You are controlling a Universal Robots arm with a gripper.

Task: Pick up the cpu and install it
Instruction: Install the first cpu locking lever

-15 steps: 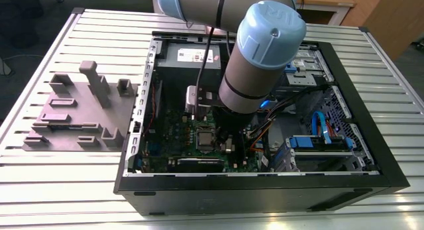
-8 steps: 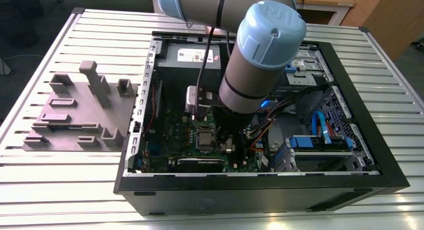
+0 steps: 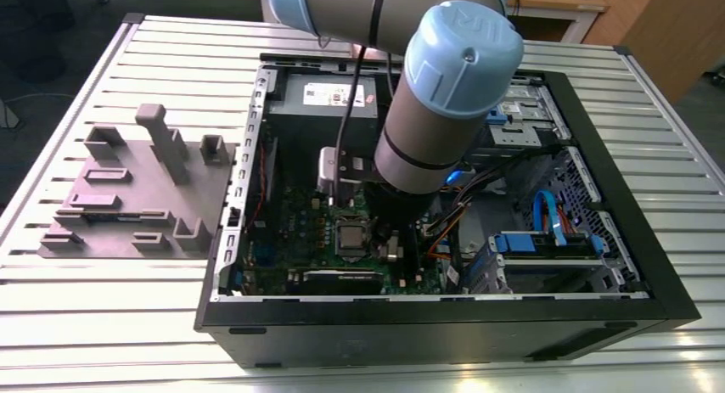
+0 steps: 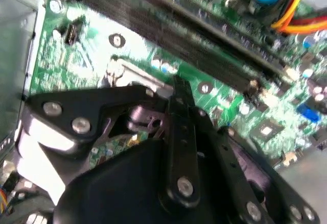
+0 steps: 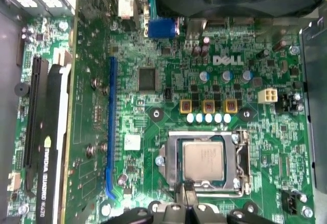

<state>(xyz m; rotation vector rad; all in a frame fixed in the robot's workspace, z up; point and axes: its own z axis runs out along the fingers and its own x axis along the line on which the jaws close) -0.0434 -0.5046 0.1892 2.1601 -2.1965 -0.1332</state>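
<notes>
The small square silver-topped cpu (image 5: 204,161) lies inside the metal socket frame (image 5: 166,165) on the green motherboard (image 5: 153,45). The black gripper (image 5: 186,196) hovers at the socket's edge; its fingers are closed, with nothing between them. No print on the cpu is legible.

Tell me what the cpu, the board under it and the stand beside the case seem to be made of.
cpu: metal lid, likely; dull silver-grey with a soft sheen, sitting in its socket.
Motherboard: glossy green circuit laminate, studded with solder points and small parts.
Grey fixture at the exterior view's left: matte grey, blocky posts; probably plastic, possibly printed, though the look leaves that open.
</notes>
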